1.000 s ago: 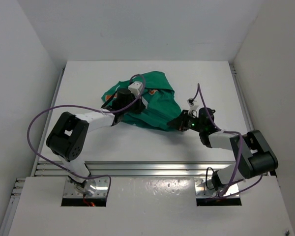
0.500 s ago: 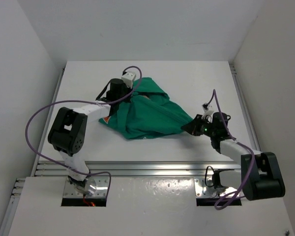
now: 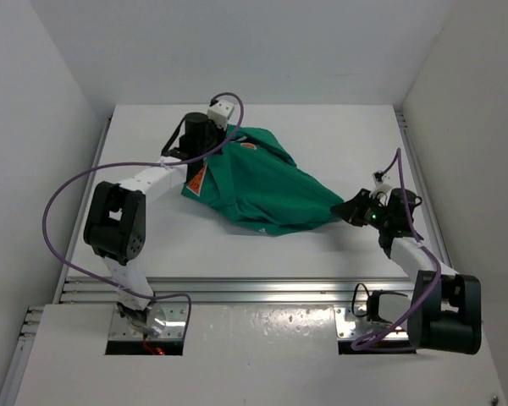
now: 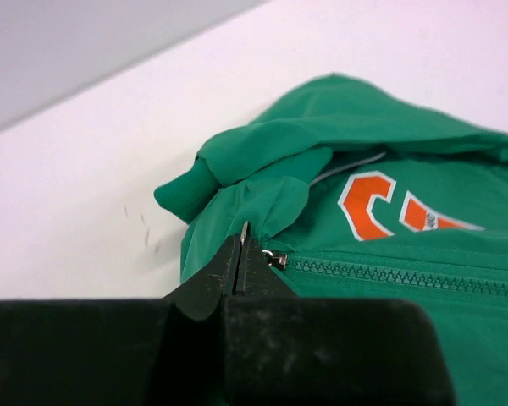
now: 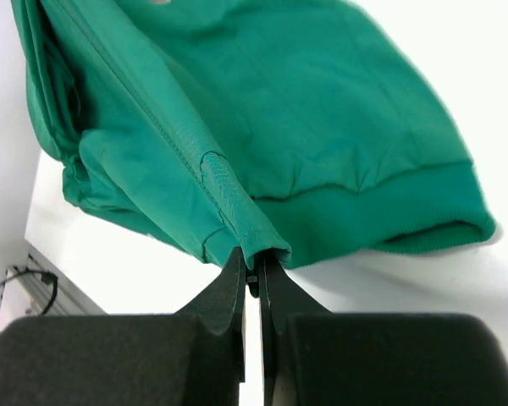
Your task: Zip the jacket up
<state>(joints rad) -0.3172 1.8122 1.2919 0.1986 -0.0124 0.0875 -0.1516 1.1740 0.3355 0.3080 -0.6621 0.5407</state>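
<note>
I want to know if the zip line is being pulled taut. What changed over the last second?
The left end effector moved toward the far side of the table, and the right end effector swung out to the right. This drew the jacket from a bunched heap into a longer, stretched shape between them. Unchanged: both end effectors stay shut on the jacket, one at each end.

Soft green cloth all over the jacket (image 3: 267, 190), matt and finely woven, creased just ahead of the right gripper (image 5: 251, 266); thicker-looking cloth in the hem band (image 5: 389, 207) beyond. Small bright metal zip pull (image 4: 275, 260) at the left gripper (image 4: 241, 254) tips, dull green zipper teeth (image 4: 389, 275) to their right. Smooth orange-and-white printed logo (image 4: 368, 203) further off. Matt black, faintly grainy plastic on the fingers (image 5: 224, 292). Smooth matt white table (image 4: 85, 186).
</note>
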